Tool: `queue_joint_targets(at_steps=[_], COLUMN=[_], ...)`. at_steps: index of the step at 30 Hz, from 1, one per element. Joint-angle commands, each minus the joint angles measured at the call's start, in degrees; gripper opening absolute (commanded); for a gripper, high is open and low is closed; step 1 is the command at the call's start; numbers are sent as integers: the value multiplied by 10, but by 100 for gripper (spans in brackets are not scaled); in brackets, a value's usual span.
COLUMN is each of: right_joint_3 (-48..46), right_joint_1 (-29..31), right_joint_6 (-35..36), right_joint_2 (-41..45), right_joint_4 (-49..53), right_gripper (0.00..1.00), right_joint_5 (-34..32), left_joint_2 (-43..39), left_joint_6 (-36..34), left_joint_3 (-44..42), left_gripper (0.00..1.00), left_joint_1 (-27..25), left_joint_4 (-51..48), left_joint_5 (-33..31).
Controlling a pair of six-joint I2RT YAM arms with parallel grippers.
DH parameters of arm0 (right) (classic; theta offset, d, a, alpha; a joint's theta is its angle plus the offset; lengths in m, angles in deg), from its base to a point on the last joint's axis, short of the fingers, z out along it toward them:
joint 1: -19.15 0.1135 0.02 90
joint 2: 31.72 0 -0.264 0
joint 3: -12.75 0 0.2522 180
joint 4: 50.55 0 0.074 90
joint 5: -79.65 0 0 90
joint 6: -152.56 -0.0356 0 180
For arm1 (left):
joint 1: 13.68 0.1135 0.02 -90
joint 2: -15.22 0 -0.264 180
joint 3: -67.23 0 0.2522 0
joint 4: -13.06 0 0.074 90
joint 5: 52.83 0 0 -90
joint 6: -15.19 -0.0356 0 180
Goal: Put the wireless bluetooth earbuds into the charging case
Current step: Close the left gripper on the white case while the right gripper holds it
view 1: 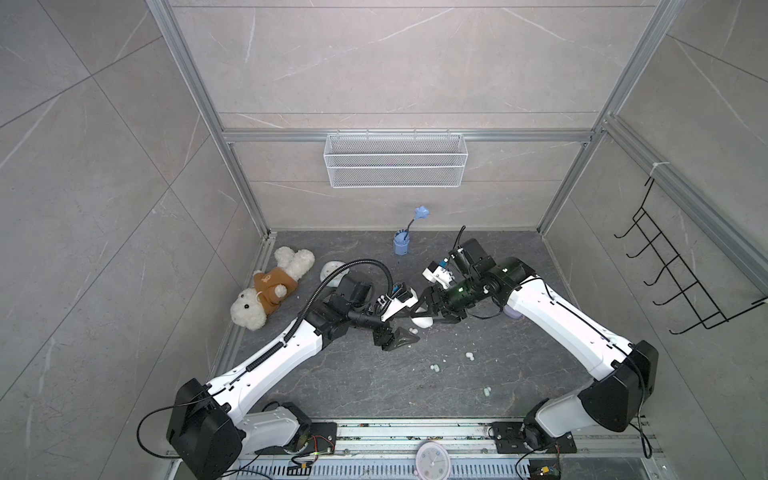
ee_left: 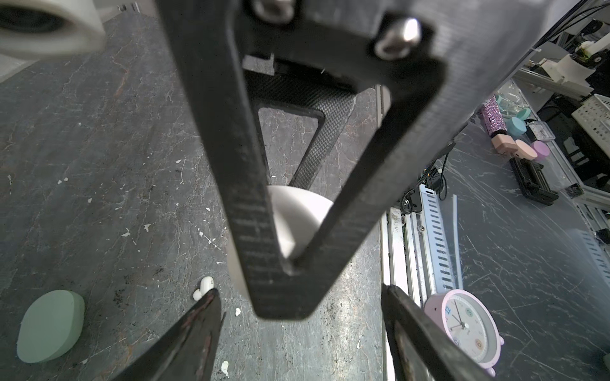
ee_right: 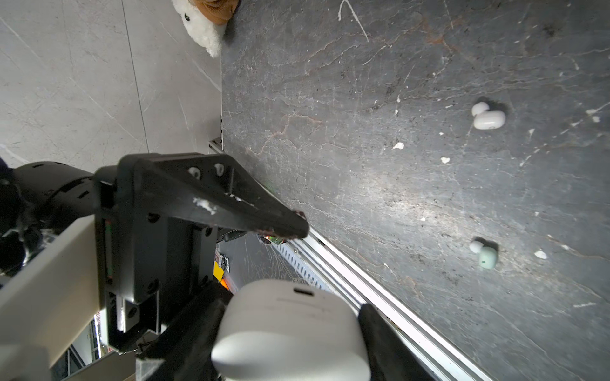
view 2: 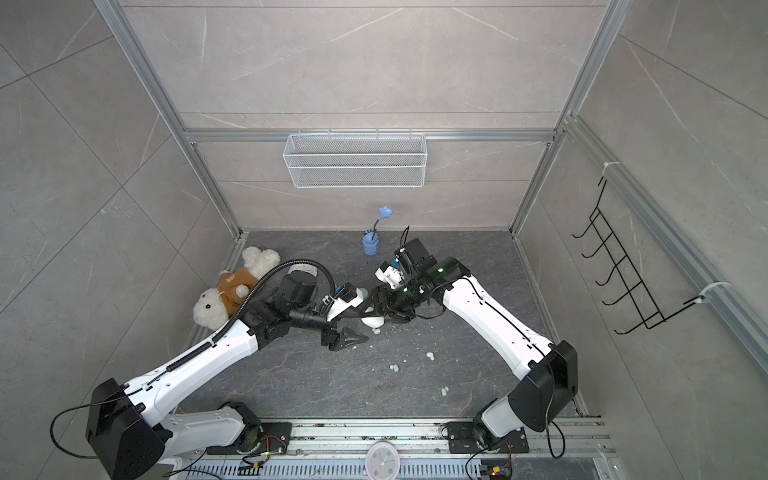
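Left gripper's jaws stand apart, white earbud lying just beside one fingertip

Right gripper tight around the white charging case; left gripper just beside that case, jaws apart.

Dark marbled tabletop bears a plush toy, blue pot, scattered earbuds.

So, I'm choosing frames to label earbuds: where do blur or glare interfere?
Right wrist view: the charging case is soft, yet the white earbud and mint earbud are sharp; a pale sheen streaks the tabletop. Left wrist view: the white cylinder is blurred. In both top views the earbuds are mere specks.
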Motion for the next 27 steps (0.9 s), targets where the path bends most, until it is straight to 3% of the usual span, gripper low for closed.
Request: queue_joint_targets(at_steps=[1, 27], right_joint_3=[-4, 14], right_joint_1=[6, 16], right_joint_6=[10, 42], right_joint_2=[-6, -12], right_joint_4=[-8, 21], right_gripper=[56, 56], right_joint_5=[12, 24], left_joint_2=[7, 38], left_joint_6=[-15, -31], left_joint_3=[26, 46], left_gripper=[74, 54], left_joint_1=[-4, -21], left_joint_4=[17, 12], left_joint_5=[22, 44])
